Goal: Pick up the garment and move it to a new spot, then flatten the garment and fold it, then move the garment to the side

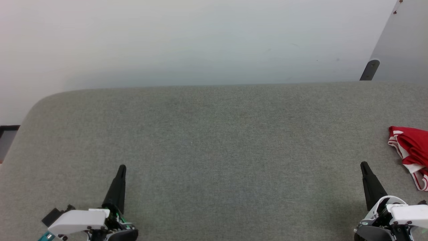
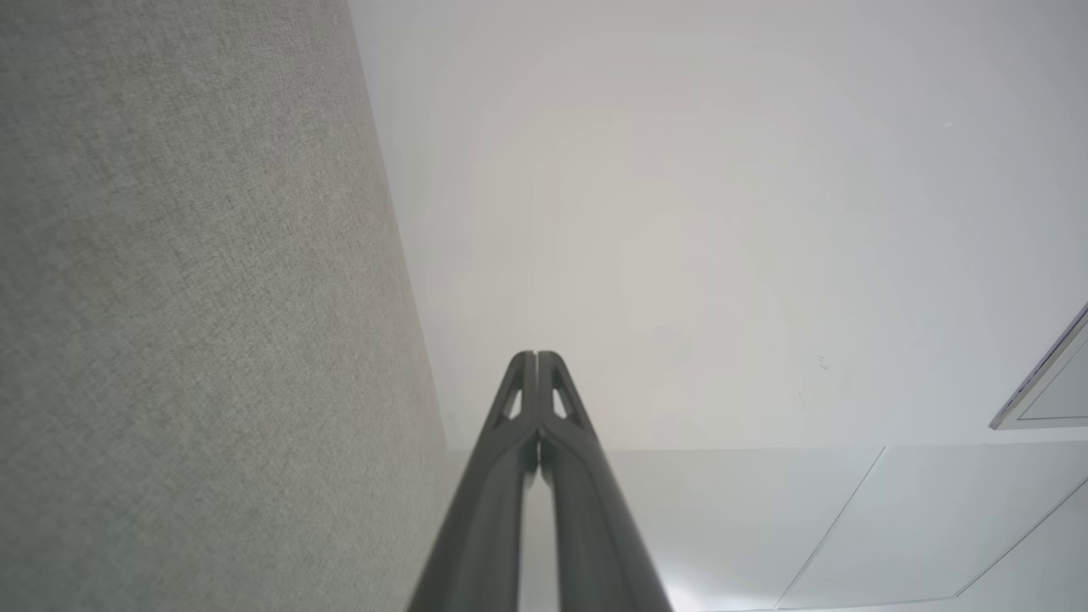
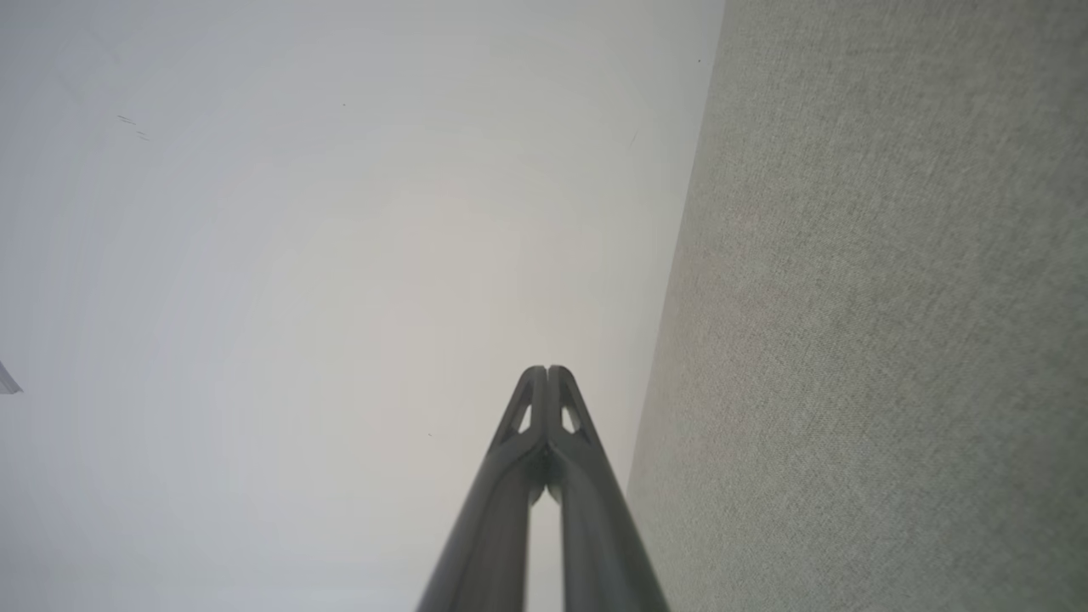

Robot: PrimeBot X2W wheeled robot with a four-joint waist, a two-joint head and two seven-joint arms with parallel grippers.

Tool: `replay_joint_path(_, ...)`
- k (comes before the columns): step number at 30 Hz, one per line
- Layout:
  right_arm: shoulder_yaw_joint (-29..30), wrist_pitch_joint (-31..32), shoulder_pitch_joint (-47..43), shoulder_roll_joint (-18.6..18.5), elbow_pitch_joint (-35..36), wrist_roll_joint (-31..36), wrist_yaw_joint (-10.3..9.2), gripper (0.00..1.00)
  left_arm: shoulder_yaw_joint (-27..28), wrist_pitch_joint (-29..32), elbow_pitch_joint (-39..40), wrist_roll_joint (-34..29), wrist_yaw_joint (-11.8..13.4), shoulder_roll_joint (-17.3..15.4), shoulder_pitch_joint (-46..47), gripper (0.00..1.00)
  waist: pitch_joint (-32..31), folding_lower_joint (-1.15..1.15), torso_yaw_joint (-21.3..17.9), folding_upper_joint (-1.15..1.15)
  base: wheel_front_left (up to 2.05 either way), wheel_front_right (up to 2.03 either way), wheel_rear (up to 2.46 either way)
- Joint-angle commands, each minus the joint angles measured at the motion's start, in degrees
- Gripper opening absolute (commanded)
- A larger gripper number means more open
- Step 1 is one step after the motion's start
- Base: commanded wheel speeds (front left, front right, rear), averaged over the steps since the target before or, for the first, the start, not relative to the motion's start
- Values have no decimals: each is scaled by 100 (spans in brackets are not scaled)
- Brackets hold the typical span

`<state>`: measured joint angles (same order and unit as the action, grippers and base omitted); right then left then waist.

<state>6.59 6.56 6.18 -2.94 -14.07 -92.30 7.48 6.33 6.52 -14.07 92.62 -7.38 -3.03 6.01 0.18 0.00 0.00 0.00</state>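
head view: garment [image 1: 412, 150] bunched, cut off at right edge

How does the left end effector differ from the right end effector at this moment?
In the head view, the left end effector sits lower left, far from the garment; the right end effector sits lower right, near it, not touching. The left tip leans rightward, the right tip leftward. Both are shut and hold nothing.

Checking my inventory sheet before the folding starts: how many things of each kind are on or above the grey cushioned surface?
Red garment, bunched at the right edge: 1
Claws, both shut: left claw, right claw: 2
Grey surface: 1
Total: 4
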Motion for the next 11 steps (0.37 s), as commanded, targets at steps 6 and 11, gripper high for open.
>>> replay_joint_path(6,-7,5,20,19,-2,-21,2,0,17,5,-9,-24,-20,11,59,0,0,0,0,0,0,0,0)
replay_joint_path(11,-7,5,20,19,-2,-21,2,0,19,7,-9,-26,-20,12,59,0,0,0,0,0,0,0,0)
